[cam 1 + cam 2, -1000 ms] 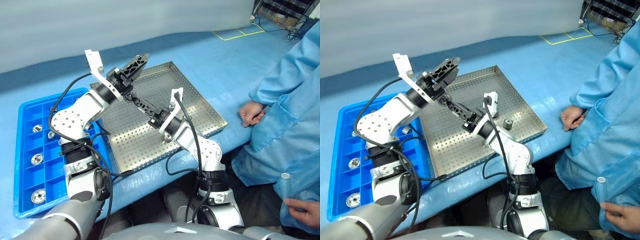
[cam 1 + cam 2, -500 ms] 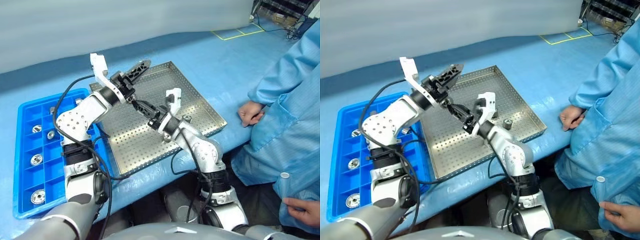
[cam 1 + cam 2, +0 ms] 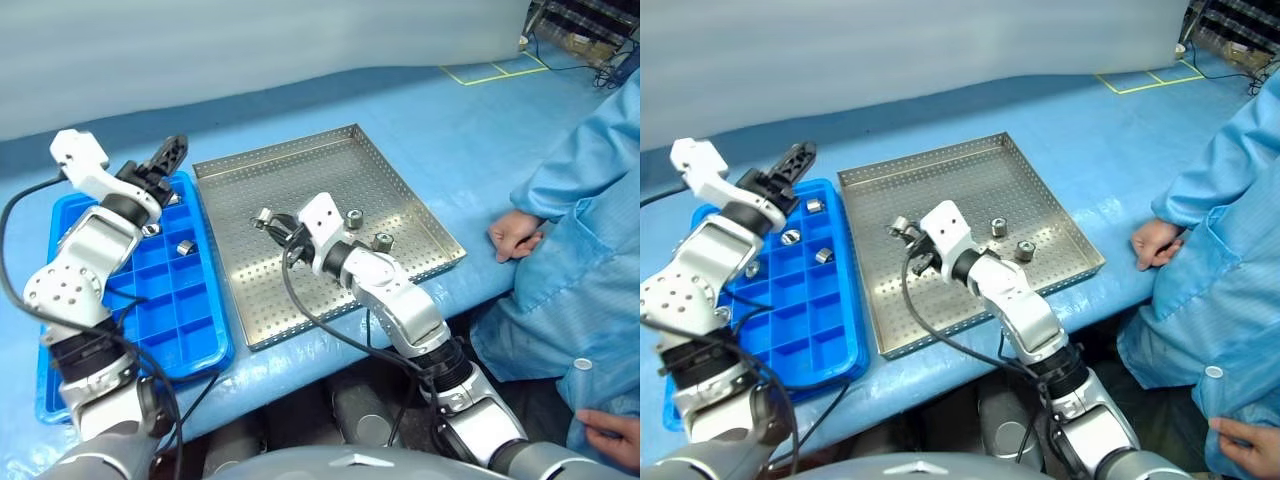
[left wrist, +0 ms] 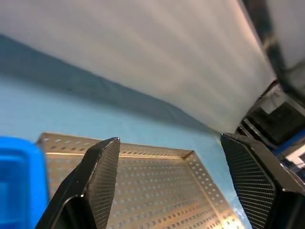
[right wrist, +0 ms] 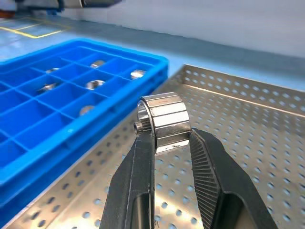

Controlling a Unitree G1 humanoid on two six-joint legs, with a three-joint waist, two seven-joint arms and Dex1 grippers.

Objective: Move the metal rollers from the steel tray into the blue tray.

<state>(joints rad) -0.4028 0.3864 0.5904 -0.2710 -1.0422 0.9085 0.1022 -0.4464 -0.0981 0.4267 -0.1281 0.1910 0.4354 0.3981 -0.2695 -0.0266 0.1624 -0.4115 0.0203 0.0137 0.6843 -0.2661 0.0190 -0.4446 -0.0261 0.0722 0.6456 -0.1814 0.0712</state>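
Note:
The steel tray (image 3: 300,300) lies in the middle of the blue table, with the blue tray (image 3: 190,330) beside it on the left. My right gripper (image 3: 268,222) hovers low over the steel tray's left half, shut on one metal roller (image 5: 164,121). Two more rollers (image 3: 353,219) (image 3: 382,241) stand loose on the steel tray's right half. My left gripper (image 3: 165,160) is open and empty above the blue tray's far end, its fingers (image 4: 102,176) spread wide. Several rollers (image 3: 791,237) sit in the blue tray's compartments.
A person in a blue gown stands at the table's right side, one hand (image 3: 515,235) resting on the table edge close to the steel tray's right corner. Cables trail from both wrists. Open blue tabletop (image 3: 420,110) stretches behind the trays.
My left arm has swung left, from above the steel tray to above the blue tray's far end. The right wrist has rolled, keeping hold of its roller. The camera view has shifted.

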